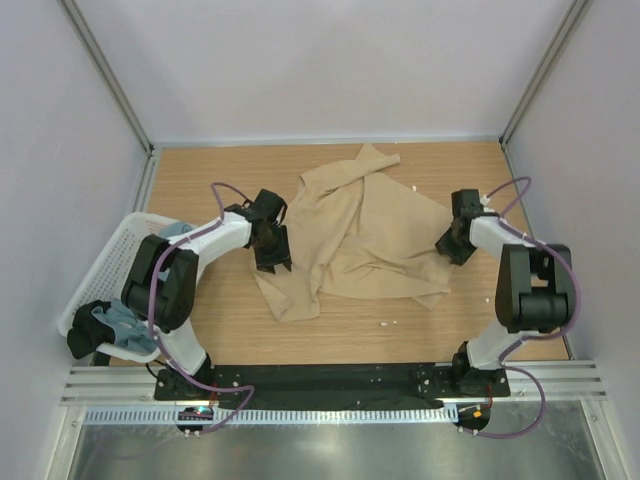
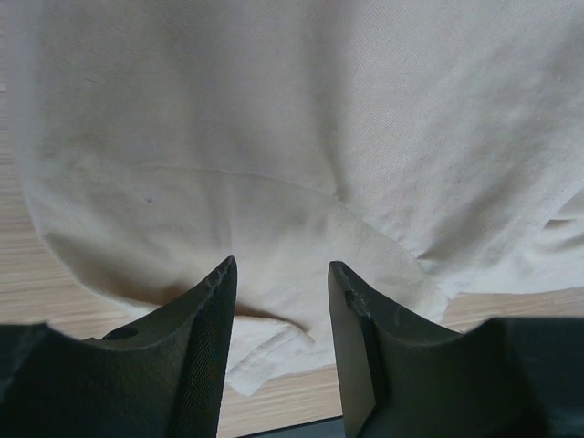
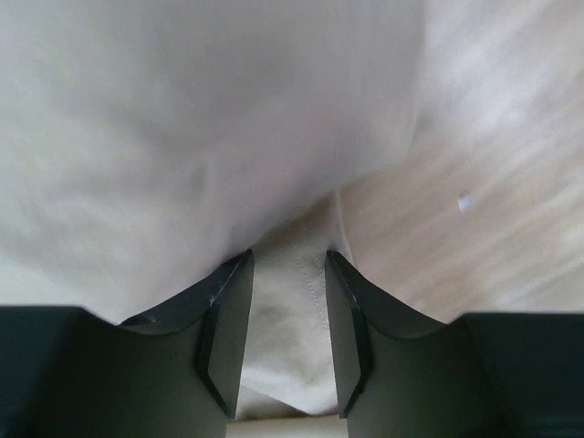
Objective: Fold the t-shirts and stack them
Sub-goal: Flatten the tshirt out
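Basket (image 1: 103,258) hides part of grey-blue t-shirt (image 1: 122,323) | tan t-shirt (image 1: 350,240) crumpled, sleeves unclear

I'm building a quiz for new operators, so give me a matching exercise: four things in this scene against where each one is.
Things:
1. tan t-shirt
2. grey-blue t-shirt
3. left gripper
4. right gripper

Places:
A. in the white basket
B. at the tan shirt's right edge
C. crumpled in the middle of the table
D. at the tan shirt's left edge

Pairs: 1-C, 2-A, 3-D, 4-B
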Robot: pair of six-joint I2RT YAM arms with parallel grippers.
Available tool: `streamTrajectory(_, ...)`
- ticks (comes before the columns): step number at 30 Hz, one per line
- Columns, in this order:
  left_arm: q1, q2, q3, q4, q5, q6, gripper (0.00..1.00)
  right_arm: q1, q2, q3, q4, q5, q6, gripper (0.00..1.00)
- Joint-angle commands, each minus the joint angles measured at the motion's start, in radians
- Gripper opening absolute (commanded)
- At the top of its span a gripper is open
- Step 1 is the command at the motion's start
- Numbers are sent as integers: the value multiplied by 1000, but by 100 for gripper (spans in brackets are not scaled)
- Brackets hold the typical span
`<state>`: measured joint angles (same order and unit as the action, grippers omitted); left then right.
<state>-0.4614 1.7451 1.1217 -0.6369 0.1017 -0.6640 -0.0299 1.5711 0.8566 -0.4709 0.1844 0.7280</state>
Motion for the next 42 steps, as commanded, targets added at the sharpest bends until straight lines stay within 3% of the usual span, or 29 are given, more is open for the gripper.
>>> streamTrajectory(1,-3,-62,58,-64,-43,17,46,-4,133,161,43,154,-67,44)
streamTrajectory(4,-42,-78,76,-127,-94,10,46,-4,274,350,0,239,-150,46)
streamTrajectory(8,-175,-26,133,-248,-184,-26,35,-1,350,564,-201,256,-196,68)
streamTrajectory(9,-195,-15,141,-268,-212,-40,25,1,327,561,-224,242,-191,71)
streamTrajectory(10,-212,0,148,-283,-230,-45,22,1,250,524,-253,233,-187,73)
streamTrajectory(17,-315,39,104,-296,-316,-57,11,10,-105,288,-330,149,-193,74)
streamTrajectory(20,-333,47,93,-293,-313,-69,13,10,-202,174,-331,145,-196,74)
streamTrajectory(24,-338,56,87,-277,-306,-71,27,10,-299,108,-353,151,-210,74)
streamTrajectory(42,-341,97,102,-257,-295,-62,30,10,-335,-1,-315,79,-203,74)
